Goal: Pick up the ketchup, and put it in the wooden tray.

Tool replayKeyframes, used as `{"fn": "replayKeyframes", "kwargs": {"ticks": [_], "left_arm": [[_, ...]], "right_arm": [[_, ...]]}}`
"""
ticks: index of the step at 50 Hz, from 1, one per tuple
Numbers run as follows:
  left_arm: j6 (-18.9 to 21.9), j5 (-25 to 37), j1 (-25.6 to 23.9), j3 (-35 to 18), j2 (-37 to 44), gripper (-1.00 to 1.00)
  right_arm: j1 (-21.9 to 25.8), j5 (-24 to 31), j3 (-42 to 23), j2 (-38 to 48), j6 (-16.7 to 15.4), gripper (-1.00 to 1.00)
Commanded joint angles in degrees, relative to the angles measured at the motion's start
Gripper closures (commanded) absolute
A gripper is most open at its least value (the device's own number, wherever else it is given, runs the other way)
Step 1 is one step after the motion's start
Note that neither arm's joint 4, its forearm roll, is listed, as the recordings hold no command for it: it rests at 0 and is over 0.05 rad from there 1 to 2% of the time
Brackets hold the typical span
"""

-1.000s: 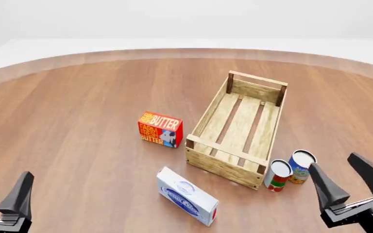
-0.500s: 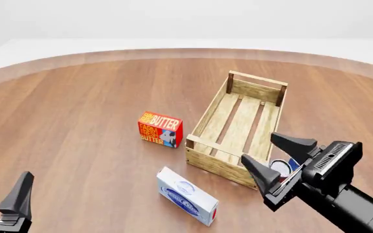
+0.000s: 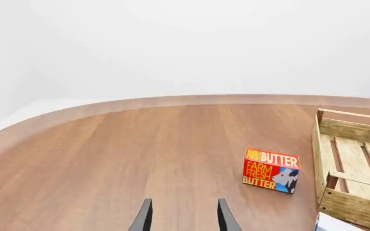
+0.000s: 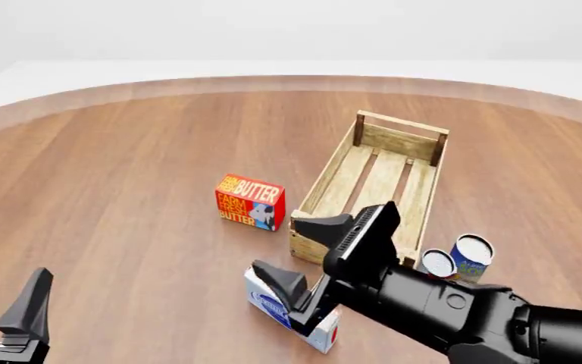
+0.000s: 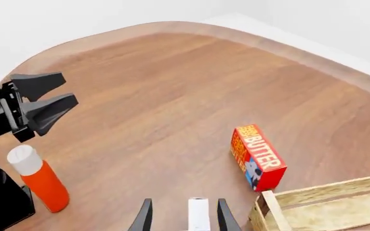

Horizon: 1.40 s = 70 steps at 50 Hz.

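The ketchup (image 5: 42,182), an orange-red bottle with a white cap, shows only in the right wrist view, upright beside the left arm's black base; the front view does not show it. The wooden tray (image 4: 323,182) lies right of centre with nothing inside it, and also appears as the wooden tray (image 3: 325,158) and the wooden tray (image 5: 320,197). My right gripper (image 4: 296,254) is open above a blue-and-white box, far from the ketchup. My left gripper (image 4: 3,299) is open at the near left edge, holding nothing; the right wrist view shows the left gripper (image 5: 46,95) spread above the bottle.
A red butter box (image 4: 249,202) stands left of the tray. The blue-and-white box (image 4: 306,318) lies near the tray's front corner, partly under my right arm. Two cans (image 4: 455,260) stand by the tray's near right corner.
My right arm has swung from the near right corner leftward past the cans and now hangs over the blue-and-white box. The left gripper has not moved.
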Motion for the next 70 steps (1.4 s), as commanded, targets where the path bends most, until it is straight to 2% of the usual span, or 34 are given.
{"fn": "replayKeyframes", "kwargs": {"ticks": [1, 19, 47, 70], "left_arm": [[0.0, 0.0, 0.0, 0.0, 0.0, -1.0], [0.0, 0.0, 0.0, 0.0, 0.0, -1.0], [0.0, 0.0, 0.0, 0.0, 0.0, -1.0], [0.0, 0.0, 0.0, 0.0, 0.0, -1.0]], "right_arm": [[6.1, -0.6, -5.7, 8.5, 0.5, -1.0], [12.4, 0.9, -11.3, 15.5, -1.4, -1.0], [21.7, 1.7, -18.9, 24.7, -1.8, -1.0], [25.6, 4.8, -26.1, 30.7, -4.4, -1.0]]}}
